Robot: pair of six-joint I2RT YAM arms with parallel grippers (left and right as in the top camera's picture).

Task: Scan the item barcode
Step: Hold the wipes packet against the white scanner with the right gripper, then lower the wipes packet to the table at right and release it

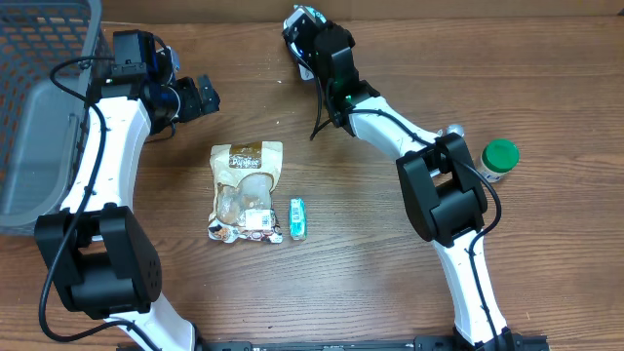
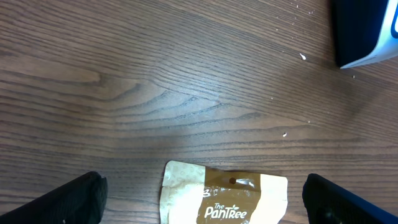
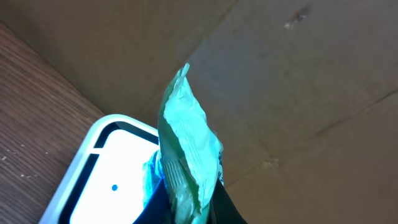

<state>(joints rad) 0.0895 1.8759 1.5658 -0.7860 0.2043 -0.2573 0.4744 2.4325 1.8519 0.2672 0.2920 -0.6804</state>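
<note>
A dark brown wood-grain table (image 1: 370,283) carries everything; a tan-and-clear plastic snack pouch (image 1: 247,190) lies flat just ahead of the jaws of the left gripper (image 1: 200,97), its printed top edge nearest them; a small teal-green foil packet (image 1: 299,217) lies just beside the pouch's far corner, farther from those jaws; a white-rimmed flat scanner (image 3: 106,180) lies under the jaws of the right gripper (image 1: 300,24); a white bottle with a green round cap (image 1: 498,160) stands well apart from them; a grey plastic mesh basket (image 1: 39,107) sits behind the left jaws, at the table's edge.

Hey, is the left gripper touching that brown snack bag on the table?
Apart. The overhead view shows bare table between the open left gripper and the top edge of the snack bag.
</note>
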